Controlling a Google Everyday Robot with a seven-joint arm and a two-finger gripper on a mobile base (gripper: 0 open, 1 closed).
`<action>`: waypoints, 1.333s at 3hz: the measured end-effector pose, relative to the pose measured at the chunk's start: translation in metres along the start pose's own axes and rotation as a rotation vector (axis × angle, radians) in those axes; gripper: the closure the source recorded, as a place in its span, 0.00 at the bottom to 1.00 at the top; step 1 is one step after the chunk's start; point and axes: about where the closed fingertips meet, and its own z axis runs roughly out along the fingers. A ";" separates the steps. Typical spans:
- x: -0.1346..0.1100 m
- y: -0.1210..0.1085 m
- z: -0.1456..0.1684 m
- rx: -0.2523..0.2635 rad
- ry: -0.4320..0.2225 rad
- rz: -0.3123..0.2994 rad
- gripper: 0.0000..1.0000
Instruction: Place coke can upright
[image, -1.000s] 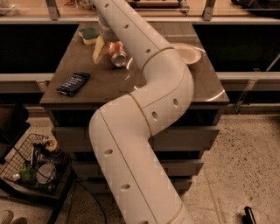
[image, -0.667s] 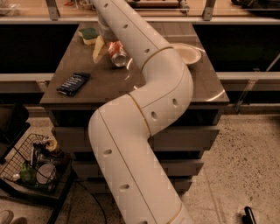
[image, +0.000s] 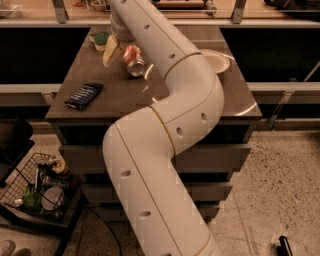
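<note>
The coke can (image: 133, 60) is red with a silver end. It lies tilted on its side at the far left-middle of the brown table (image: 125, 95), silver end towards the camera. My gripper (image: 115, 49) is at the far end of the big white arm (image: 170, 100), just left of the can and close against it. The arm hides most of the gripper, and I cannot tell whether it touches the can.
A dark blue snack packet (image: 84, 95) lies near the table's left front edge. A green sponge (image: 100, 39) sits at the far left. A white bowl (image: 218, 61) stands on the right. A wire basket (image: 40, 187) of items sits on the floor at the left.
</note>
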 end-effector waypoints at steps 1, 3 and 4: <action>0.000 -0.002 0.003 -0.023 -0.014 0.005 0.00; 0.001 0.005 0.013 -0.023 0.011 0.009 0.00; 0.004 0.007 0.022 -0.026 0.031 0.017 0.00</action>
